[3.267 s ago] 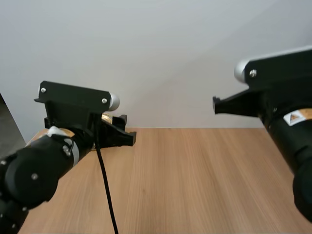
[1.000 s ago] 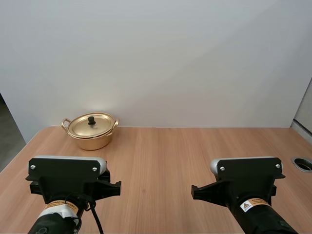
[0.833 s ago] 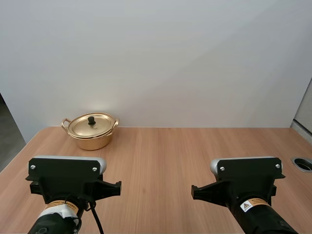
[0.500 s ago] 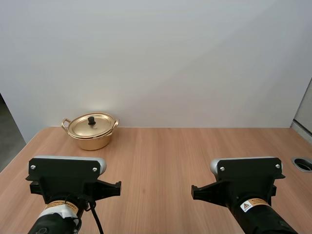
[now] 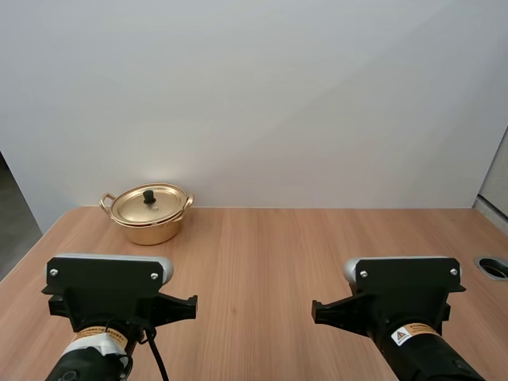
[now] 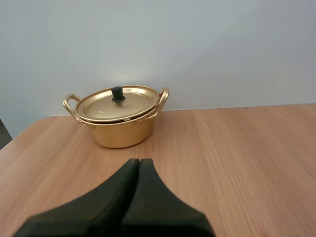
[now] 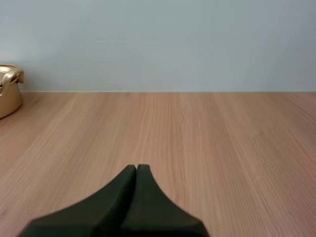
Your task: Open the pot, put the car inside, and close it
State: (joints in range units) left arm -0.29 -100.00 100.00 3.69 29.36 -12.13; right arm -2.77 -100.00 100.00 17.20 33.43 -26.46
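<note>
Pot [image 5: 149, 228]: gold, upright near the far left corner of the tabletop [image 5: 317, 246], close to its far edge.
Lid [image 5: 131, 206]: seated flat on the pot, closing it; a black knob [image 5: 148, 194] stands at its centre.
Handles [image 6: 163, 96]: two loops, one on each side of the pot's rim.
Left gripper [image 6: 138, 163]: low over the wood by the near edge, toward the left corner; it faces the pot and is well apart from it.
Left fingers: clenched together into one dark wedge, grasping nothing.
Right gripper [image 7: 137, 168]: by the near edge, toward the right corner, facing the far edge over bare wood; the pot is well off to its left.
Right fingers: clenched together, grasping nothing.
Hole [image 5: 494, 267]: a round opening in the tabletop at its right edge.
</note>
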